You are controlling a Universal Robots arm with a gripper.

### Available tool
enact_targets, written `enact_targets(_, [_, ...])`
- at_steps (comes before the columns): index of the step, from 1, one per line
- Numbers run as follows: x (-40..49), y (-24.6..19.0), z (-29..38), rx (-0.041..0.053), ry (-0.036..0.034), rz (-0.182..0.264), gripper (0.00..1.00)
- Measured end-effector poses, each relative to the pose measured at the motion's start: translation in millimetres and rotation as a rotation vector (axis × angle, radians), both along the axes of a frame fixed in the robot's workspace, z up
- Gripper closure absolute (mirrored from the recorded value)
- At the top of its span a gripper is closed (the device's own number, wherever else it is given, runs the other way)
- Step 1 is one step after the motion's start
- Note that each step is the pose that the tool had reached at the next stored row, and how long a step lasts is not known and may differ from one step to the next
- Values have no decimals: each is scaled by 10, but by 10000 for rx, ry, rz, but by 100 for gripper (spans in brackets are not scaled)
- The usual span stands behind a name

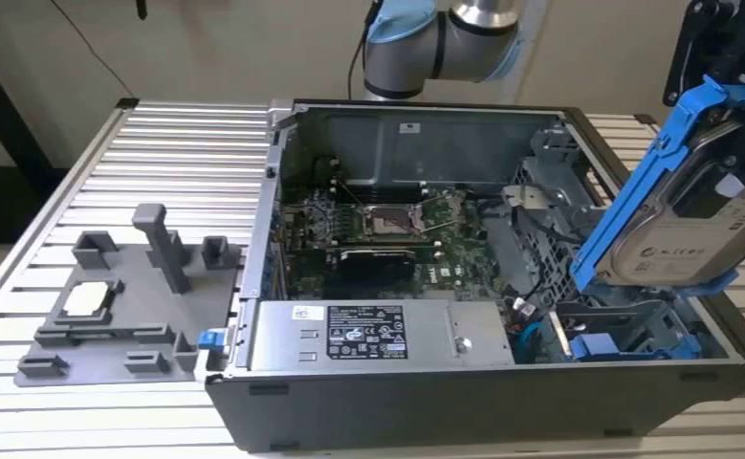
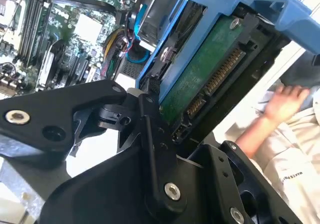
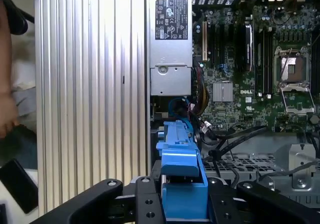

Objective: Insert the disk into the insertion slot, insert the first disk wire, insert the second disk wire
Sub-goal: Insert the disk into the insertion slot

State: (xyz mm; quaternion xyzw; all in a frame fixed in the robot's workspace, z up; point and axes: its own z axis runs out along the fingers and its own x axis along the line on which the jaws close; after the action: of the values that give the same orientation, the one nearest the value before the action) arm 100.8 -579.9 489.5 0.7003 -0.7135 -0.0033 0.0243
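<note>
My gripper (image 1: pixel 727 91) is shut on the upper end of the disk (image 1: pixel 685 239), a silver drive in a bright blue carrier. It hangs tilted above the open case's side on the exterior view's right. Its lower end is just above the insertion slot (image 1: pixel 627 330), a grey metal bay with blue clips in the case's near corner. The second wrist view shows the disk's (image 2: pixel 200 79) green circuit board and connector between the black fingers (image 2: pixel 150 134). In the first wrist view the blue carrier (image 3: pixel 180 159) stands edge-on in my gripper (image 3: pixel 182 201). A blue cable (image 3: pixel 176 106) loops beside the bay.
The open computer case (image 1: pixel 257 287) lies on a slatted aluminium table (image 1: pixel 181 153). Inside it are the motherboard (image 1: pixel 385 225) and a grey labelled power-supply box (image 1: pixel 365 335). A grey fixture (image 1: pixel 117 306) sits on the exterior view's left. A person's hand (image 2: pixel 285 102) is near the table edge.
</note>
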Motion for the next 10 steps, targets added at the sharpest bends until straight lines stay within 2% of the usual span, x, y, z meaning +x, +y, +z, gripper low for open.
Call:
enact_targets(5, [0,0,-19,-3,0,0,67])
enact_targets(10, [16,0,-101,-3,0,-1,67])
